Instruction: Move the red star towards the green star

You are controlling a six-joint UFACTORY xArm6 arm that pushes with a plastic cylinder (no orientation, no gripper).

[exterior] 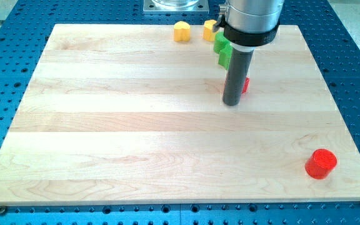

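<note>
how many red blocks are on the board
2. A red cylinder sits near the view's bottom right. A red block, mostly hidden, peeks out right of my tip. The rod may hide more.

Single camera view: elevated, looking obliquely down at the wooden board (136, 144) from its 6 o'clock edge toward 12 o'clock; moderately close, board nearly fills frame.

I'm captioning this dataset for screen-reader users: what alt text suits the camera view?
A dark rod's tip rests on a wooden board, touching a mostly hidden red block on its right. Green blocks and two yellow blocks sit near the view's top; a red cylinder stands bottom right.
</note>
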